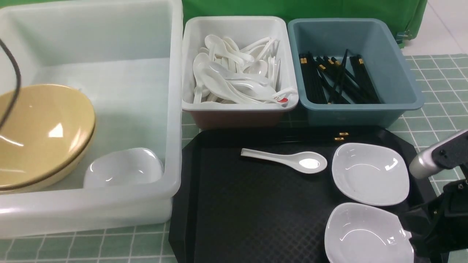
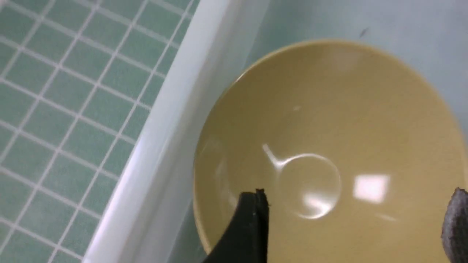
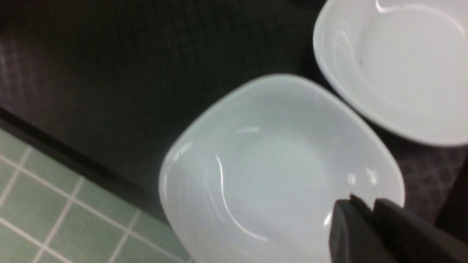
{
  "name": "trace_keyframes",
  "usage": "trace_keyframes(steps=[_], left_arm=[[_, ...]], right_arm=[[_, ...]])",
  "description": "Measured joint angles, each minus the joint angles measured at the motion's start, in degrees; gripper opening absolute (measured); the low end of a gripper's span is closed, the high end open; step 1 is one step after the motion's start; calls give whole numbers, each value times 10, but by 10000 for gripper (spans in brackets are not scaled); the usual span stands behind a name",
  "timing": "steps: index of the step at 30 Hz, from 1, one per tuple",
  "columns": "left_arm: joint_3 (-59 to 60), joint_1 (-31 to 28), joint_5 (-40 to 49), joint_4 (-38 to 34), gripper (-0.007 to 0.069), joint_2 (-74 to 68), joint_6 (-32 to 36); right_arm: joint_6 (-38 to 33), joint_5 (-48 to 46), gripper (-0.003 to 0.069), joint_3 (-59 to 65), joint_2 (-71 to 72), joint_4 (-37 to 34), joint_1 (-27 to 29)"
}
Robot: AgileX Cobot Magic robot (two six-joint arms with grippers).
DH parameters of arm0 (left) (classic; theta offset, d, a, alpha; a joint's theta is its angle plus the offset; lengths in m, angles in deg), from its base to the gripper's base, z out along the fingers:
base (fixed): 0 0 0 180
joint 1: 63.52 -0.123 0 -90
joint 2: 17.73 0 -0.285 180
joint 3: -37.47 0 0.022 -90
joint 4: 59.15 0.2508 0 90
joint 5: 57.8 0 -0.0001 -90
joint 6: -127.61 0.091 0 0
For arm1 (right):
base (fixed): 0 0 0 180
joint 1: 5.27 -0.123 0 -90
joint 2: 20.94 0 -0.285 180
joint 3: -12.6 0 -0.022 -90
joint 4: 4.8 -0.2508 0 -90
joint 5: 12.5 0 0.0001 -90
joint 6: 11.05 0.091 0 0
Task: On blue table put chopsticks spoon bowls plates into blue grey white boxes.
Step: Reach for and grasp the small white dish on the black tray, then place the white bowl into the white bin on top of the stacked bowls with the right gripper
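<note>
In the left wrist view my left gripper (image 2: pixel 354 219) stands wide open, with nothing between its fingers, above the stacked tan bowls (image 1: pixel 40 135) in the big translucent white box (image 1: pixel 172 109). A white plate (image 1: pixel 124 168) lies beside them. A spoon (image 1: pixel 289 160), two more plates (image 1: pixel 369 173) (image 1: pixel 362 233) and chopsticks (image 1: pixel 338 136) lie on the black tray (image 1: pixel 248 215). My right gripper (image 3: pixel 370 205) is at the near plate's (image 3: pixel 278 171) right rim, its jaws only a narrow slit apart and holding nothing that I can see.
The small white box (image 1: pixel 237 106) holds several spoons. The blue-grey box (image 1: pixel 398 73) holds several chopsticks. Both stand just behind the tray on the green-blue checked table (image 1: pixel 438 120). A green backdrop rises behind the boxes.
</note>
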Motion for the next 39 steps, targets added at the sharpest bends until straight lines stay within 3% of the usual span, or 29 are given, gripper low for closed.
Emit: trace_keyframes(steps=[4,5,8,11,13,17,19,21,24,27,32,34,39], left_arm=[[0,51,-7,-36,491,81,41],[15,84,-19,-61,405,122,68],[61,134,-45,-91,220,188,114],[131,165,-78,-86,55,262,140],[177,169,-105,-69,14,303,142],[269,170,-179,-17,1,367,120],[333,170,-243,27,1,396,84],[364,170,-276,47,1,406,67],[413,170,-322,86,1,425,26],[425,170,-337,106,1,436,6],[425,170,-363,118,1,443,3],[425,170,-374,118,1,443,1],[425,170,-391,118,3,443,-15]], right_arm=[[28,-8,247,0,-10,43,0],[43,-7,303,0,-24,63,0],[63,5,378,0,-64,96,0],[91,39,410,-1,-116,106,0],[102,66,408,-1,-156,96,0],[87,89,342,-3,-216,36,0],[66,94,247,-14,-240,-1,0],[60,85,219,-24,-241,-12,0],[35,24,178,-51,-220,-17,0],[23,-50,90,-95,-170,-17,0],[12,-112,78,-213,-98,-33,-9],[-16,-88,78,-261,-93,-69,-28],[-83,79,78,-411,-188,-156,-196]])
